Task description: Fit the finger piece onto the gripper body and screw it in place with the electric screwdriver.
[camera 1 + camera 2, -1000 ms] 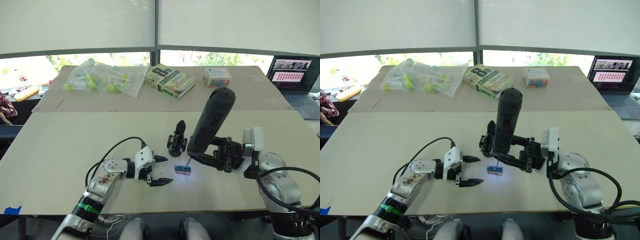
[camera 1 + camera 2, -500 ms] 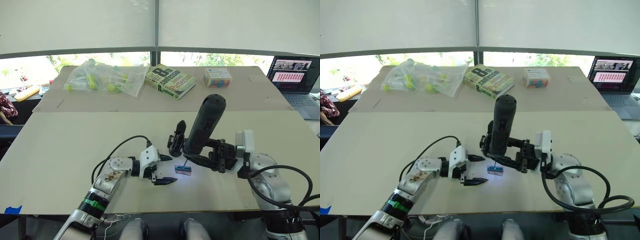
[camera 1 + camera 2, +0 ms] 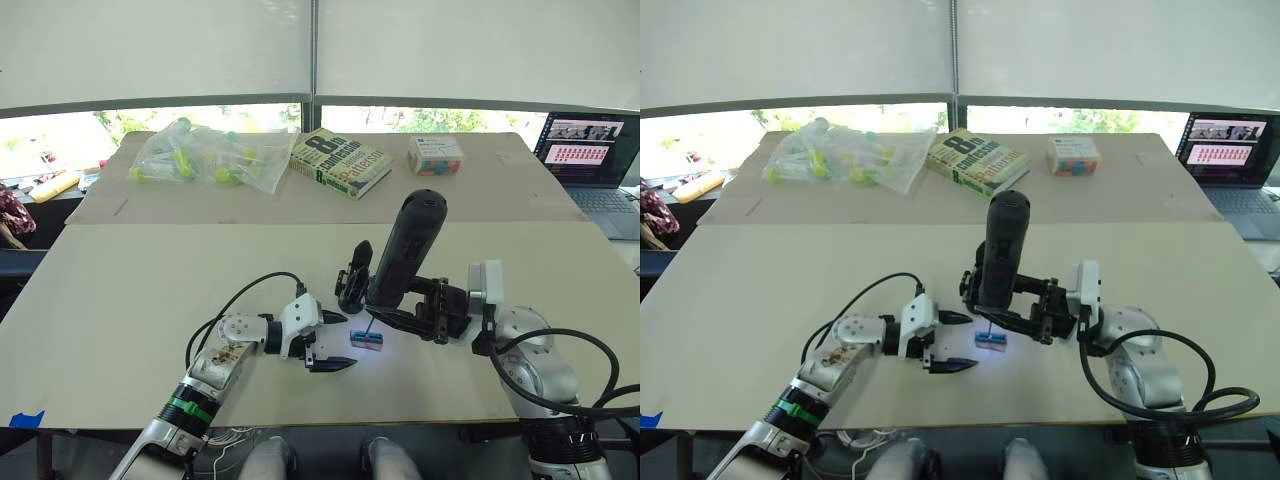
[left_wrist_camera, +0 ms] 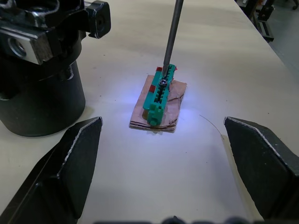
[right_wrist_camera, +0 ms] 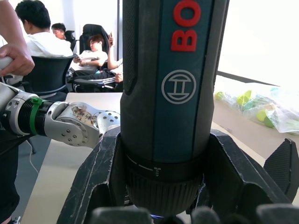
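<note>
The right gripper (image 3: 405, 303) was clamped around the electric screwdriver (image 3: 404, 250), whose bit touched a screw in the small green box (image 4: 160, 94). The gripper body (image 3: 352, 278) stood just behind the box. The left gripper (image 3: 330, 340) waited nearby, fingers wide apart. This looked like the screw-picking step; next, lifting straight up seemed needed.

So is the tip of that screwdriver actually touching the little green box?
Touching. In the left wrist view the electric screwdriver has its metal bit planted on a screw head in the small green box, with no gap visible.
</note>
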